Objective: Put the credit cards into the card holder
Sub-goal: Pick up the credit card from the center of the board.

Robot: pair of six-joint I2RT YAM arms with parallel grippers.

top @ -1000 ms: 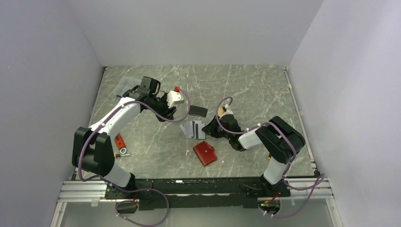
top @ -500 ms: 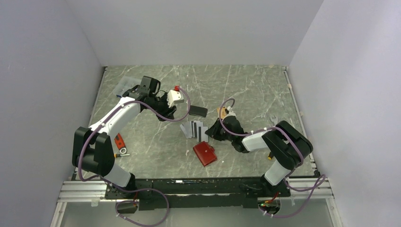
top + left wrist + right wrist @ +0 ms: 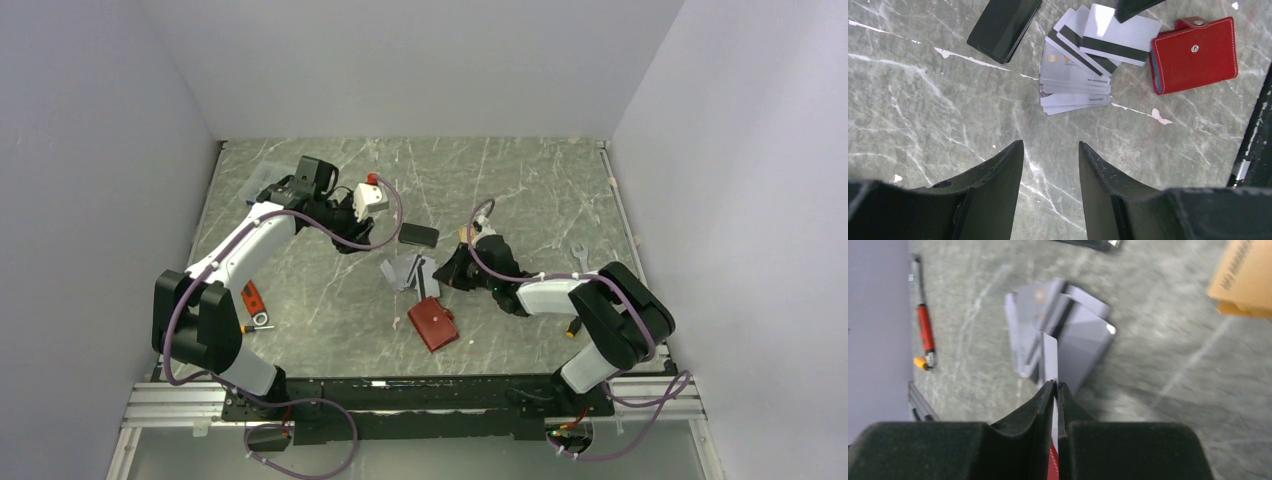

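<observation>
Credit cards (image 3: 405,270): fanned and overlapping on the bench (image 3: 520,190), near its middle.
Card holder (image 3: 432,323): just in front of the fan, toward the arm bases.
Flat rectangular piece (image 3: 418,236): just behind the fan.
Right gripper (image 3: 447,272): at the fan's right side, one card edge-on between its fingers.
Screwdriver (image 3: 250,298): far left, beside the left arm.
Wrench (image 3: 580,255): well right of the cards.
Compartment box (image 3: 258,180): back left corner.

Robot test cell in a lab
Plain pale walls (image 3: 420,70) box in a grey marbled table (image 3: 540,190) on three sides. A left arm (image 3: 245,245) and a right arm (image 3: 545,297), with looping purple cables (image 3: 172,335), are bolted to a metal rail (image 3: 165,408) at its near edge; a red-handled tool (image 3: 252,298) and a small wrench (image 3: 579,256) lie on the tabletop.
</observation>
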